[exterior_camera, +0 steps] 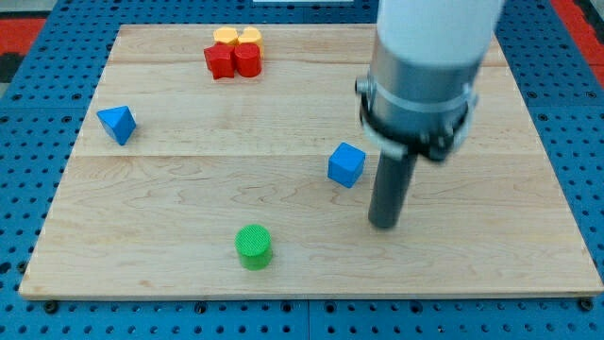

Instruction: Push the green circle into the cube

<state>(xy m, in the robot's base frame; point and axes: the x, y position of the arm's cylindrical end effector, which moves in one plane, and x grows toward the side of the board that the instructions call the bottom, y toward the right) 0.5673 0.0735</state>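
The green circle [253, 246] is a short green cylinder near the view's bottom, a little left of centre. The blue cube [346, 164] sits up and to the right of it, near the board's middle. My tip [384, 224] is the lower end of the dark rod; it rests on the board just right of and below the blue cube, and well to the right of the green circle. It touches neither block.
A blue triangular block [117, 124] lies at the view's left. Two red blocks [232, 61] and two yellow blocks [237, 36] cluster at the view's top. The wooden board [491, 264] lies on a blue perforated base [19, 189].
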